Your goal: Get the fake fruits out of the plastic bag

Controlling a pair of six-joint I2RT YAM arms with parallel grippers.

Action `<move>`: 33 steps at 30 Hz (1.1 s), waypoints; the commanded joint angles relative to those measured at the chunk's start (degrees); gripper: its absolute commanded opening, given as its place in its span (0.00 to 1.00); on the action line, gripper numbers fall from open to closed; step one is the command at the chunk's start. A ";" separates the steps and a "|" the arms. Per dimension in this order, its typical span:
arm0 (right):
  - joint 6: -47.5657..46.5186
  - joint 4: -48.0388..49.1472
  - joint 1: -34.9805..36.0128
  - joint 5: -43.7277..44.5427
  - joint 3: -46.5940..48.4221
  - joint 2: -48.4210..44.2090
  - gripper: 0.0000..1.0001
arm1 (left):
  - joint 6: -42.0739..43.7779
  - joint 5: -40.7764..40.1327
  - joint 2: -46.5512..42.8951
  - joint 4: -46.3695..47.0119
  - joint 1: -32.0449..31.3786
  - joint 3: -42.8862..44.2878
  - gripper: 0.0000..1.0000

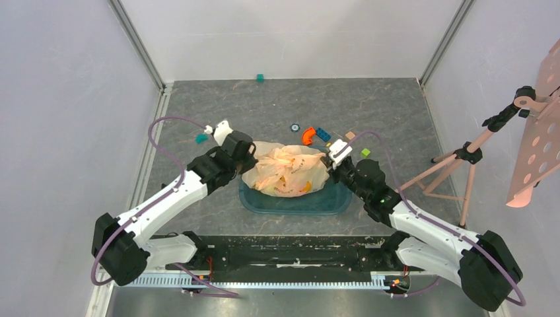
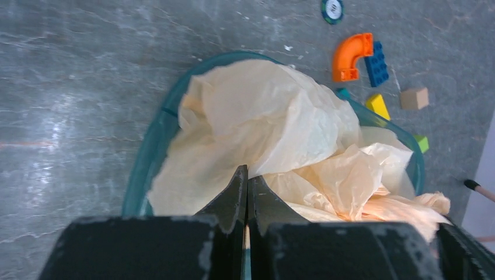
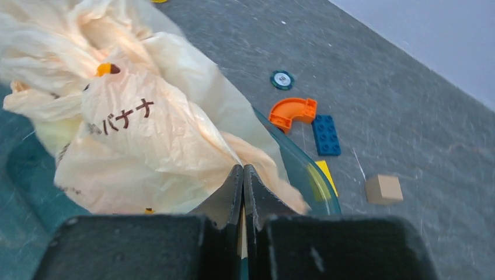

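The plastic bag (image 1: 287, 170) is a crumpled pale peach heap with dark printed characters (image 3: 119, 119), lying in a teal transparent tub (image 1: 297, 201). My left gripper (image 2: 248, 172) is at the bag's left side, shut with a thin fold of the film pinched between its tips. At the bag's right side my right gripper (image 3: 243, 168) is shut on another fold. The fake fruits are mostly hidden inside the bag. Orange-yellow banana pictures are printed on the film, one showing a yellow tip with a dark end (image 3: 105, 69).
Behind the tub lie an orange curved piece (image 1: 308, 136), a blue block (image 1: 323, 133), a tan cube (image 1: 350, 135), a green block (image 1: 365, 152) and a round token (image 1: 294, 127). A teal block (image 1: 261, 78) sits far back. A pink tripod stand (image 1: 462, 158) is at the right.
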 commanded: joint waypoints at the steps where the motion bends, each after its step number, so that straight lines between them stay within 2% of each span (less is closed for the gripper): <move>1: 9.53 -0.15 -3.23 7.36 -1.13 -2.34 0.00 | 4.84 -0.45 -3.21 -0.79 3.99 -2.95 0.02; 7: 17.08 -3.95 -6.56 14.12 -2.43 -5.09 0.00 | 5.92 1.53 -4.84 -0.85 8.48 -5.49 0.02; 13: 17.11 -5.73 -7.06 15.88 -3.74 -7.91 0.00 | 6.73 2.03 -5.38 -0.85 9.73 -6.27 0.02; 18: 13.41 -5.98 -7.06 12.30 -3.85 -10.23 0.00 | 9.61 4.98 -5.51 1.65 9.73 -6.60 0.02; 22: 10.79 -5.95 -7.08 8.46 -3.49 -12.65 0.00 | 18.34 12.88 -7.76 7.38 9.73 -6.09 0.04; 23: 10.43 -6.00 -7.06 7.71 -3.34 -12.87 0.00 | 20.03 14.41 -8.85 8.04 9.73 -5.42 0.22; 24: 10.16 -6.00 -7.06 7.05 -3.29 -12.88 0.00 | 22.37 15.74 -9.85 8.46 9.73 -4.38 0.46; 26: 9.96 -6.08 -7.05 5.94 -3.18 -12.51 0.00 | 26.31 19.25 -11.81 9.70 9.64 -2.18 0.69; 28: 9.96 -6.22 -7.03 4.45 -2.90 -11.77 0.00 | 31.04 23.50 -13.43 12.60 9.22 -0.65 0.78; 30: 9.95 -6.39 -7.06 3.01 -2.49 -10.81 0.00 | 35.84 28.10 -13.60 14.31 7.66 1.62 0.83; 33: 10.04 -6.87 -7.07 2.10 -1.70 -9.83 0.00 | 42.30 28.31 -11.31 14.35 1.93 4.77 0.85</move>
